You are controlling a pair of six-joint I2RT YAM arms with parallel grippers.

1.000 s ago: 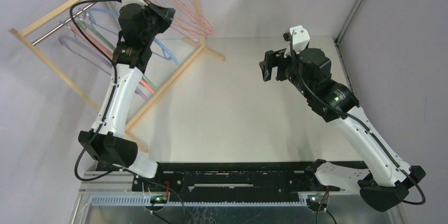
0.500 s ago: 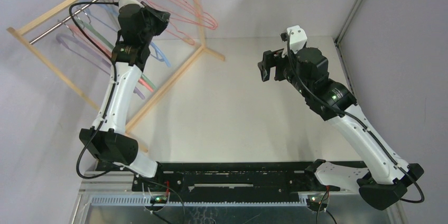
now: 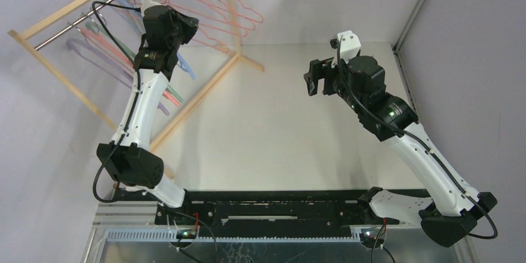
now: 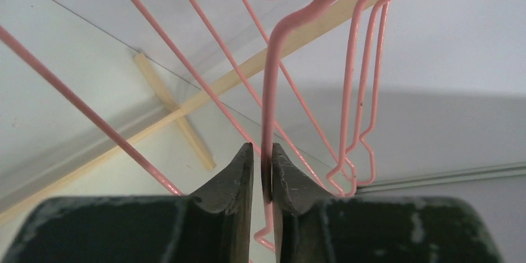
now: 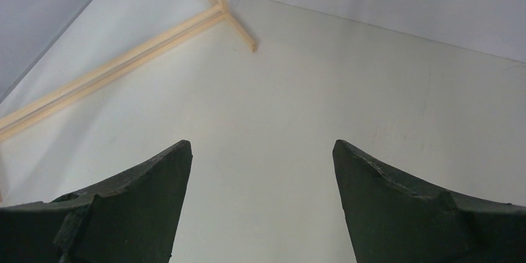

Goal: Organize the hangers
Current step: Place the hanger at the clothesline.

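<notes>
Several thin pink wire hangers (image 3: 211, 8) hang from the metal rod (image 3: 80, 18) of the wooden rack at the back left. Thicker lilac (image 3: 93, 58), green (image 3: 172, 94) and blue (image 3: 186, 67) hangers hang further left on the rod, partly hidden by my left arm. My left gripper (image 3: 189, 24) is raised among the pink hangers and is shut on the wire of one pink hanger (image 4: 268, 108), which runs between the jaws (image 4: 263, 151). My right gripper (image 3: 313, 77) is open and empty above the table's middle; in its wrist view only bare table shows between the fingers (image 5: 260, 151).
The light wooden rack frame (image 3: 192, 98) stands at the back left, its foot bars running across the table (image 5: 111, 67). A grey wall stands behind, and a metal post (image 3: 415, 8) stands at the back right.
My left gripper has moved down and slightly left with the pink wire hanger in its grip, and the pink hangers have swung out to the right. The right arm has barely moved.
</notes>
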